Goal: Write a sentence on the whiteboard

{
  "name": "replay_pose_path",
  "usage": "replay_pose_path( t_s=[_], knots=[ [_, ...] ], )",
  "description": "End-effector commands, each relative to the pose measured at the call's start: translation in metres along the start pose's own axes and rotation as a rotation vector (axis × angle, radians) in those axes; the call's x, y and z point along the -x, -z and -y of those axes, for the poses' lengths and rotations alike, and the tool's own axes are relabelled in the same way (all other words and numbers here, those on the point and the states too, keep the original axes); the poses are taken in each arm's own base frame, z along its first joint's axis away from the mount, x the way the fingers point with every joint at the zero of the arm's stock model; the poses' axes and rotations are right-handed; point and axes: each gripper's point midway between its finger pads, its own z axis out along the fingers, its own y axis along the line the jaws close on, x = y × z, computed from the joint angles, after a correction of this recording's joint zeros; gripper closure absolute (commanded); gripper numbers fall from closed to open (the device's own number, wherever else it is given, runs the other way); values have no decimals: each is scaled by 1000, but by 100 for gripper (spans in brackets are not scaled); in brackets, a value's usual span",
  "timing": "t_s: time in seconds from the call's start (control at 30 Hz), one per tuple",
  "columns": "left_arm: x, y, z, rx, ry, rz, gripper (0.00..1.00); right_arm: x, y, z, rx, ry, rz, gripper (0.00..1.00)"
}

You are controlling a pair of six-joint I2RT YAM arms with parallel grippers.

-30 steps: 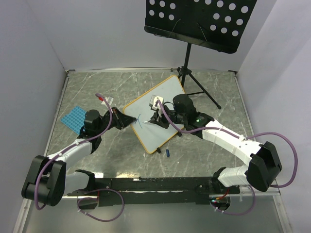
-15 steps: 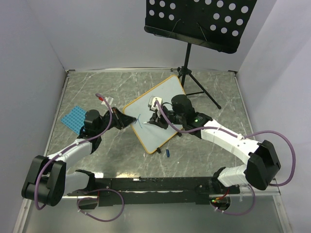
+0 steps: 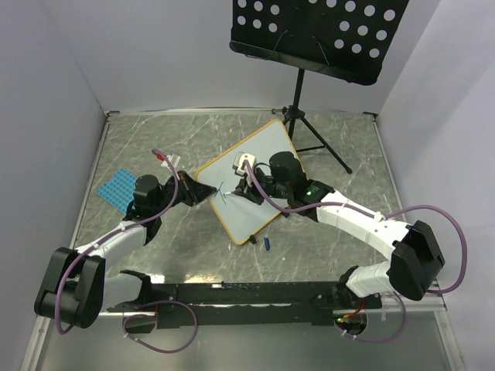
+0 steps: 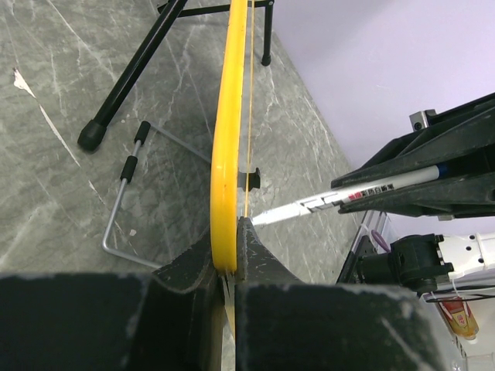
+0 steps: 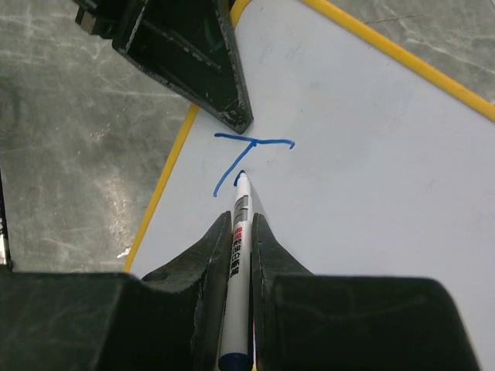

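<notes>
1. Right now my left hand (image 4: 232, 247) is clenched on the yellow frame of the whiteboard (image 4: 229, 116), pinching the edge between both fingers to steady the board on the counter (image 3: 155, 139).
2. My right hand (image 5: 240, 220) is closed tight on a whiteboard marker (image 5: 238, 255). The barrel runs out between my fingers and the tip points away from my wrist.
3. Just ahead of my right fingertips, a single blue letter T (image 5: 247, 154) stands on the white surface. The left hand's finger sits on the board just beyond the T's crossbar.
4. The marker tip meets the board just right of the T's stem, at a short new blue stroke. I cannot tell whether it is pressing or only grazing.
5. I judge the sentence barely begun: one letter is down and the rest of the board (image 5: 371, 170), to the right of my right hand, is bare.
6. Next I would keep the tip on the board and carry on the stroke begun to the right of the T. Then I would finish the second letter with light, even pressure.
7. My left hand should hold firm meanwhile, or the board may slide under the strokes.
8. A black music stand (image 3: 317, 35) rises well beyond both hands, out of the way.
</notes>
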Motion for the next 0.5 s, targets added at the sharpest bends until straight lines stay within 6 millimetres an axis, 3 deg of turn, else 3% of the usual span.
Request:
replay_pose_path(
  t_s=[0.0,0.47],
  knots=[
    [-23,4,8,-57,-32,-85,99,15,-1,20,-102,16,55,100],
    [-24,4,7,-48,-37,-93,99,3,5,31,-156,24,-17,100]
  ],
)
